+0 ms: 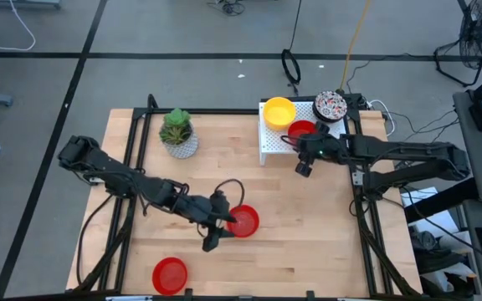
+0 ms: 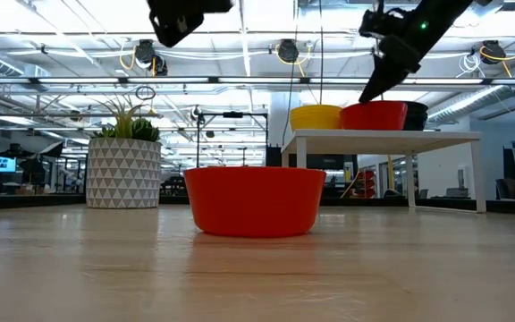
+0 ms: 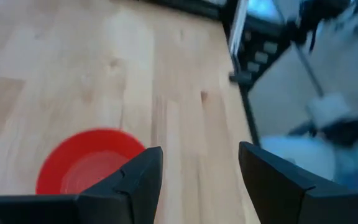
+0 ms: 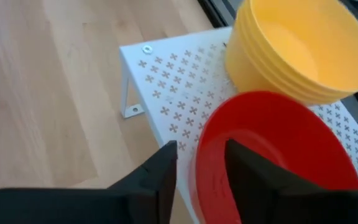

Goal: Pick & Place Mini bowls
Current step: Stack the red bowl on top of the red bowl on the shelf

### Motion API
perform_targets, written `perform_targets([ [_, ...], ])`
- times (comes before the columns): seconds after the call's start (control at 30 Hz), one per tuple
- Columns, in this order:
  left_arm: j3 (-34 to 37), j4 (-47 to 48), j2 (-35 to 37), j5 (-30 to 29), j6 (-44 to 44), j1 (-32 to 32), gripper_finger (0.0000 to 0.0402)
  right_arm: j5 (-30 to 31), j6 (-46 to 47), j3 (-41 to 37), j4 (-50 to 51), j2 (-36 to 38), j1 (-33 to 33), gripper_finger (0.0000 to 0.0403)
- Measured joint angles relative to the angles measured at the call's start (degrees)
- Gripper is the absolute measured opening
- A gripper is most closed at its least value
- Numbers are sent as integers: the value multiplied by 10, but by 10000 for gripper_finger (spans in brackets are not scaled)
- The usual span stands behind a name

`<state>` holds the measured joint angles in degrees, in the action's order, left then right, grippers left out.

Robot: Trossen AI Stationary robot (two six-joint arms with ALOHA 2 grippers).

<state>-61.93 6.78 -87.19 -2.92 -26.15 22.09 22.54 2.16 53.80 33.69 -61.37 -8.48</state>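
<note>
High view gives the layout best: a white perforated shelf stands at the far right of the table, and bowls are being gathered on it by colour. On it sit a stack of yellow bowls, a red bowl just in front of that stack, and a speckled bowl beyond, which suggests like goes with like.

Two more red bowls wait on the bare wood well away from the shelf: one toward the table's middle, another at the near edge. A potted plant stands left of the shelf (not part of the job).

The right gripper straddles the near rim of the shelf's red bowl, one finger outside and one inside; its jaws look parted enough that the bowl rests on the shelf, though a light touch cannot be excluded.

The left gripper hangs beside the middle red bowl, jaws apart and empty, likely lining up the next pick.
</note>
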Motion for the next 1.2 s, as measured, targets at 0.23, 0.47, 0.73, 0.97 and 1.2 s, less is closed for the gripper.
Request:
perform_targets([
  [0.23,1,15,-44,-2,102,37,214,-3,0,0,-1,40,51,140],
  [0.47,1,14,-100,-32,161,59,214,-41,0,0,-44,58,116,131],
  [0.73,1,23,-142,-93,212,53,214,-78,-1,0,-98,53,159,130],
  [0.97,0,38,-178,-97,215,38,214,-77,-3,0,-99,52,166,130],
  [1.2,0,59,-194,-101,216,30,197,-77,-3,0,-99,52,166,130],
])
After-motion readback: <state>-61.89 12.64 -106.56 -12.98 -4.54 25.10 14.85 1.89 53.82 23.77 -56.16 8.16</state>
